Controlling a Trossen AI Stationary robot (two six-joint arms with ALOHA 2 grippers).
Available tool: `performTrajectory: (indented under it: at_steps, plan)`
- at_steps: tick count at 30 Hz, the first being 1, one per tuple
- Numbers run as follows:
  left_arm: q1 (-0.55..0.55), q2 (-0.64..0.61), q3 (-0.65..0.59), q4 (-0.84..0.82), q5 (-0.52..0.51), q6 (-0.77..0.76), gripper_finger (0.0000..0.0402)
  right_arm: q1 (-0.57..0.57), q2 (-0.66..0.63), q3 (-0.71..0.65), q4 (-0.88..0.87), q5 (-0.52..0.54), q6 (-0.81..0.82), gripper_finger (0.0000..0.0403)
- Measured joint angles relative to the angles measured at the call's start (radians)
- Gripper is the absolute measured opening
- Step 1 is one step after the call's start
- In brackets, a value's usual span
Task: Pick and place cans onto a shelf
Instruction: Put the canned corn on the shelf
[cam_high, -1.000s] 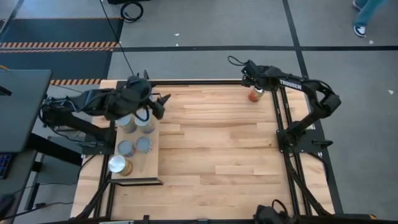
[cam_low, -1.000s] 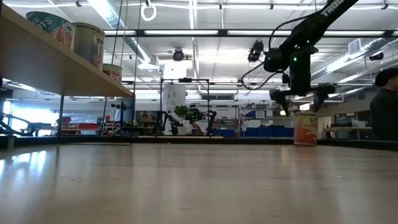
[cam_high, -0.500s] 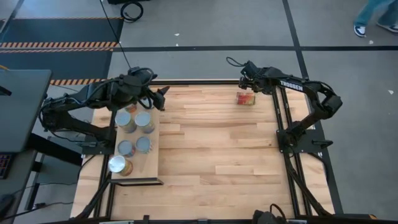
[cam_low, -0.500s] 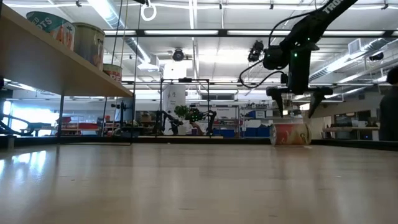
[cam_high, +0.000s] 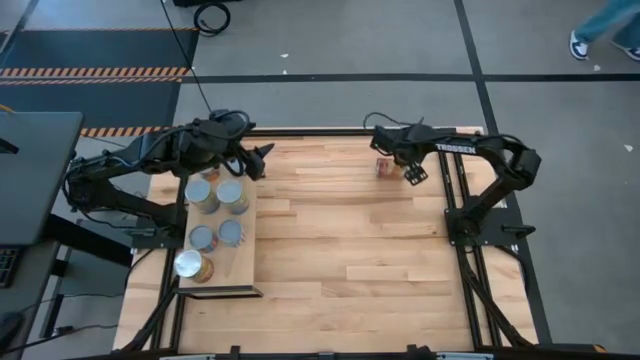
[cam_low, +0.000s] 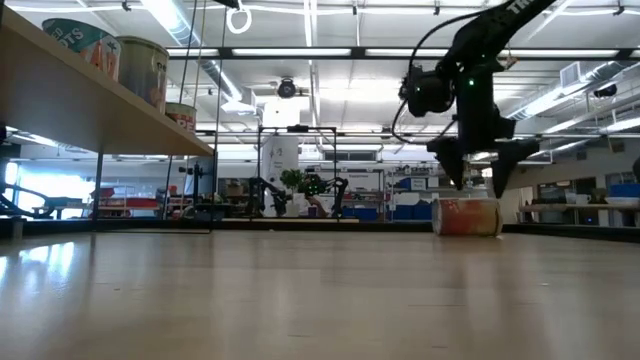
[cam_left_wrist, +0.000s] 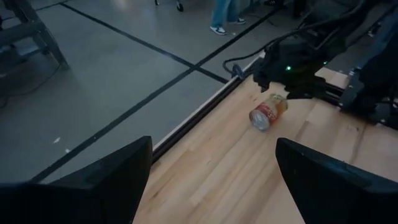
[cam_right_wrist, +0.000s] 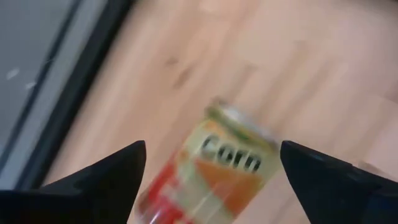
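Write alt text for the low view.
A can lies on its side on the wooden table, with the right end effector open just above it. At upper left, a shelf carries several upright cans.

Your dark right-arm tool (cam_high: 396, 165) hangs low at the far right of the counter, fingers spread wide, pointing down. Your left-arm tool (cam_high: 262, 158) is open.

Fallen can (cam_right_wrist: 221, 163) blurred in right wrist view, lower end cut by frame edge; label beyond "Corn" unreadable; shelf cans (cam_high: 218, 197) too small to read labels; person (cam_high: 604, 28) cropped at corner.
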Motion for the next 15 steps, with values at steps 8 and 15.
performTrajectory:
  at_steps: [8, 15]
  plan:
    - [0.0, 0.0, 0.0, -0.079, 0.005, -0.039, 0.0345, -0.034, 0.009, -0.045, -0.018, -0.18, 0.035, 0.0364]
    - [0.0, 0.0, 0.0, -0.083, 0.004, -0.061, 0.0345, -0.002, 0.009, -0.156, 0.147, -0.302, 0.085, 0.0364]
